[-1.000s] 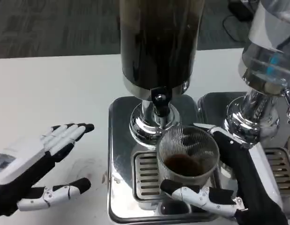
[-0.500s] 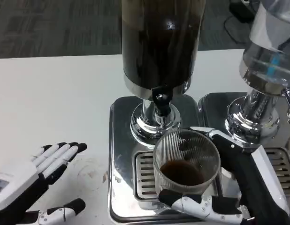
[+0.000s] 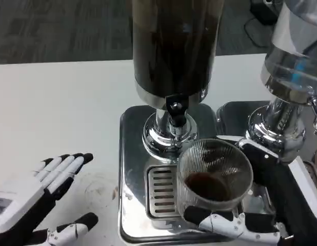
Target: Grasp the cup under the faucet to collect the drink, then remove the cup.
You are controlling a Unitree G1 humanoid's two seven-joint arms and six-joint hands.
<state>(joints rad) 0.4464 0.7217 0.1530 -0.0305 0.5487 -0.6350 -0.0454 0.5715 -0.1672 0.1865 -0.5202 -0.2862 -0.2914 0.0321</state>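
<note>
My right hand (image 3: 251, 205) is wrapped around the cup (image 3: 215, 174), thumb across its near side low down and the fingers behind it. It is a clear ribbed cup, likely thin plastic, so I judge it light and easy to crush; a gentle grip around the lower wall, where I have it, should keep it from buckling. The ribs give some purchase, though any drips would make it slippery. A little dark drink (image 3: 207, 185) sits in the bottom, so it must stay upright as it moves.

The cup stands over the slotted grate (image 3: 159, 190) on the steel drip tray (image 3: 129, 154), just in front and a little right of the faucet (image 3: 175, 114) of the dark dispenser (image 3: 174, 46), not squarely beneath it.

My left hand (image 3: 38, 202) hovers over the near left corner of the white surface (image 3: 61, 102), fingers spread, holding nothing. A second dispenser (image 3: 292, 66) stands at the right edge.
</note>
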